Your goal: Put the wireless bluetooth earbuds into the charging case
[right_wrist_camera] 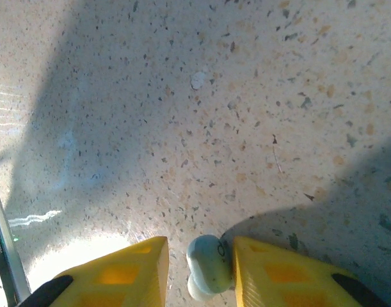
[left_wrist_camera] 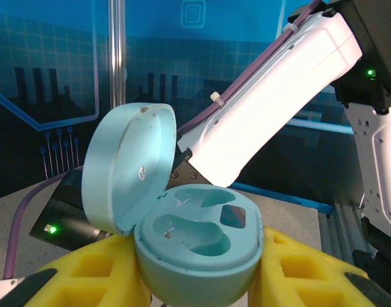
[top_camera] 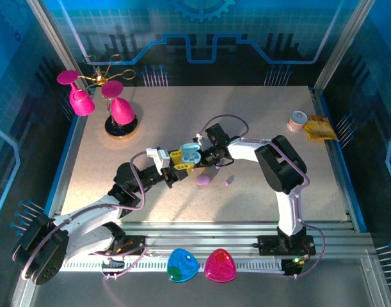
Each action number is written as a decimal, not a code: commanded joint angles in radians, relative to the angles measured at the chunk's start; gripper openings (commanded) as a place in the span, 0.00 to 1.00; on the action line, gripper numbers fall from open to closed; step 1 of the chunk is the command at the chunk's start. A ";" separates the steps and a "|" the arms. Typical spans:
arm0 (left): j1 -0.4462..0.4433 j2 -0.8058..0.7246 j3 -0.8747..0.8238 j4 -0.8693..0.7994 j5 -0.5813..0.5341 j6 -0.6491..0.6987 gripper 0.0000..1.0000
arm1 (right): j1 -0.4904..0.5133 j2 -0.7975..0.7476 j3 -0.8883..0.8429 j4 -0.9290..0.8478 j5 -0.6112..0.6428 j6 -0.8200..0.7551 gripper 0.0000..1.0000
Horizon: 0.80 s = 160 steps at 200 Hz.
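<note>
Over the table (top_camera: 259, 115), pink goblets (top_camera: 120, 110) crowd the far left corner, a snack packet (top_camera: 321, 128) the far right. Mid-surface, the left gripper (top_camera: 181, 162) clamps the open pale blue case (left_wrist_camera: 198, 246), the fingers hiding its underside. The right gripper (right_wrist_camera: 200, 259) brackets a pale earbud (right_wrist_camera: 208, 256) that touches one finger; whether it grips is unclear, and the earbud's bottom shows just above the frame edge. A purple earbud (top_camera: 229, 181) lies nearby.

1. The open case (left_wrist_camera: 195, 243) sits mid-table between the fingers of the left gripper (top_camera: 181, 161).
2. The right gripper (right_wrist_camera: 198, 272) is just right of it, with an earbud (right_wrist_camera: 207, 262) between its fingers, against one.
3. A closed case (top_camera: 204, 180) and a second earbud (top_camera: 230, 181) lie on the table (top_camera: 259, 102), nearer the arm bases.
</note>
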 commanded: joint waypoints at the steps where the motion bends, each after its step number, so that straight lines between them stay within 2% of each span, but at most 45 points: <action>1: 0.006 -0.020 -0.012 0.015 -0.016 0.014 0.21 | 0.010 0.016 0.012 -0.028 -0.023 -0.023 0.28; 65: 0.006 -0.022 -0.010 0.015 -0.016 0.014 0.21 | 0.052 0.013 0.052 -0.184 0.155 -0.121 0.27; 128: 0.006 -0.023 -0.006 0.015 -0.012 0.014 0.21 | 0.067 0.008 0.064 -0.213 0.212 -0.127 0.19; 160: 0.006 -0.030 -0.004 0.010 -0.014 0.015 0.20 | 0.067 -0.048 0.050 -0.216 0.295 -0.120 0.15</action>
